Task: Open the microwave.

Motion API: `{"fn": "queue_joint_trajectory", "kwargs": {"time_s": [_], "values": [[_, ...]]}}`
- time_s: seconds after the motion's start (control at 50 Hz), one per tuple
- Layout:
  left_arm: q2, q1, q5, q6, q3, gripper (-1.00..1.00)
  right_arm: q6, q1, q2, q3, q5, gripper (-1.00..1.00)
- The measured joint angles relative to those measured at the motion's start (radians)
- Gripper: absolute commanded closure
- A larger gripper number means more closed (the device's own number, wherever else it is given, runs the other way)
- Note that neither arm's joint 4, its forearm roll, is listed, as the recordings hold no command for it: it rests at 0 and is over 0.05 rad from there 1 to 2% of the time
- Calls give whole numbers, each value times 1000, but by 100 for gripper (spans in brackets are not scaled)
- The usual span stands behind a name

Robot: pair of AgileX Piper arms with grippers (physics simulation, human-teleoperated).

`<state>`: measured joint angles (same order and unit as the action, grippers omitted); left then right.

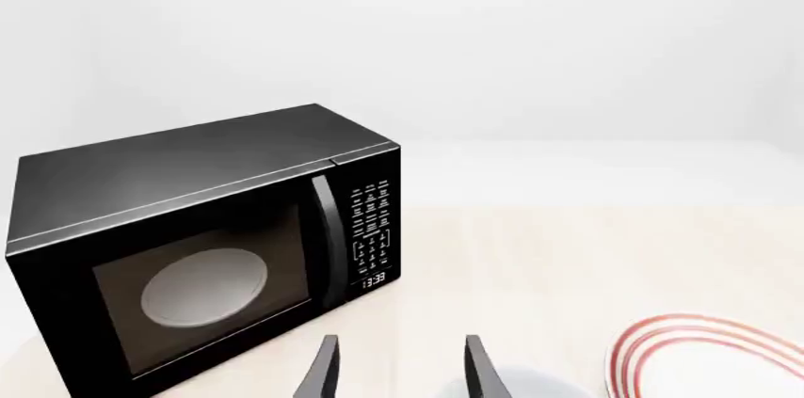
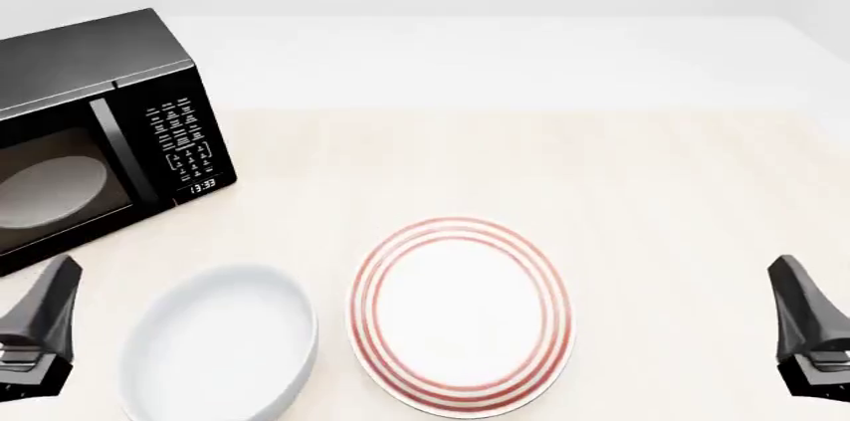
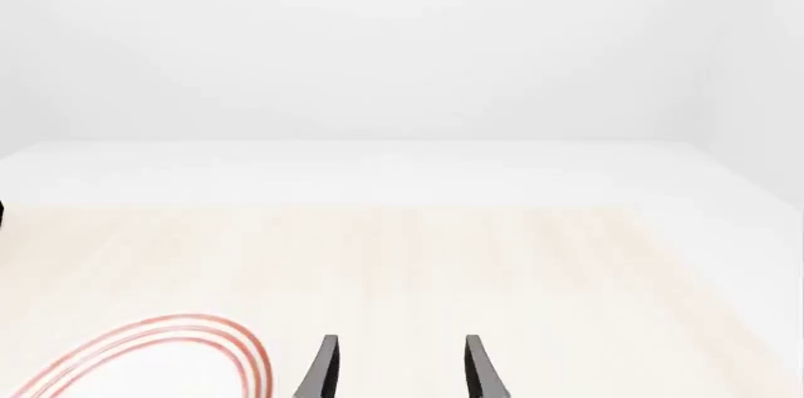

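- Table [image 2: 664,172]: pale wood surface, white beyond its far edge. It carries everything noted below.
- Microwave [image 2: 80,132]: glossy black, at the far left of the front view and partly cut by the frame edge. Door shut; pale turntable [image 1: 205,286] visible through the glass. Vertical handle [image 1: 329,238] sits between the window and the keypad panel [image 1: 372,229], so the door presumably hinges on the side away from the keypad.
- Plate [image 2: 461,314]: white with red rings, near centre front, well apart from the microwave.
- Bowl [image 2: 219,346]: plain white, just beside the plate on its left, between the left arm and the plate.
- Left gripper [image 1: 397,370]: low at the near left edge of the table, well short of the door. Fingers parted to a moderate gap, nothing between them. Wrist camera looks at the oven's front, handle a little off the finger axis.
- Right gripper [image 3: 397,370]: low at the near right, far from the oven, fingers likewise parted and empty, facing bare table.
- Judgement: task not yet begun. The left arm is the obvious choice. It should rise, line its fingers across the handle, close firmly, then pull along an arc about the hinge rather than straight back, or the grip may slip.
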<state>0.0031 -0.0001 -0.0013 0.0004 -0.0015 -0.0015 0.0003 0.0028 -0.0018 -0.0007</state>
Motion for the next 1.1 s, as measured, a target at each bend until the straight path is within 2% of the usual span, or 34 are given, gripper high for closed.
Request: {"fn": "queue_joint_trajectory", "kwargs": {"time_s": [0.34,0.54,0.72,1.1], "values": [[5,23,-8,22,-7,-100,-4,1,2,-4,3,-100],[28,40,2,35,-54,-100,-4,1,1,-6,5,-100],[127,41,-49,37,-107,-100,-5,1,0,-7,7,-100],[414,54,-237,19,-165,-100,-5,1,-1,-7,8,-100]]}}
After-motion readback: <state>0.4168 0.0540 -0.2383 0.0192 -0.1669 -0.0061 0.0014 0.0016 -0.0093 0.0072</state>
